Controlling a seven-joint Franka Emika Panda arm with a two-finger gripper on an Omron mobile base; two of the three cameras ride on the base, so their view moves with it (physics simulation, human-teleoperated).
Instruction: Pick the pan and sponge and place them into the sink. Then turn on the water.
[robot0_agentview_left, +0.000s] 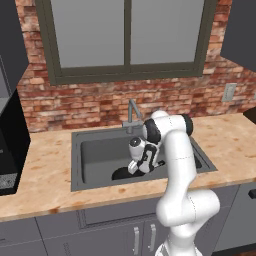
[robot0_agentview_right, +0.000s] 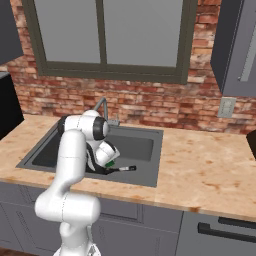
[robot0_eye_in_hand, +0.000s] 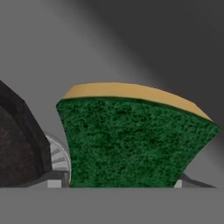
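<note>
My gripper (robot0_agentview_left: 134, 168) reaches down into the dark grey sink (robot0_agentview_left: 95, 150), just above its floor. The sponge (robot0_eye_in_hand: 131, 140), green face towards the hand camera with a yellow layer behind, sits between the fingers, which are shut on it and mostly hidden by it. A green speck of the sponge (robot0_agentview_right: 109, 164) shows at the hand. The black pan (robot0_agentview_left: 121, 173) lies on the sink floor right beside the gripper; its handle (robot0_agentview_right: 124, 169) points right and ends in a black tip, past a pale section. The pan's dark rim (robot0_eye_in_hand: 19, 140) curves at the left, next to the round drain (robot0_eye_in_hand: 59, 157).
The slim grey faucet (robot0_agentview_left: 131, 113) stands at the sink's rear, just behind my arm. Wooden counter (robot0_agentview_left: 45, 170) surrounds the basin. A dark appliance (robot0_agentview_left: 10, 145) sits on the counter at the far left. Brick wall and a window rise behind.
</note>
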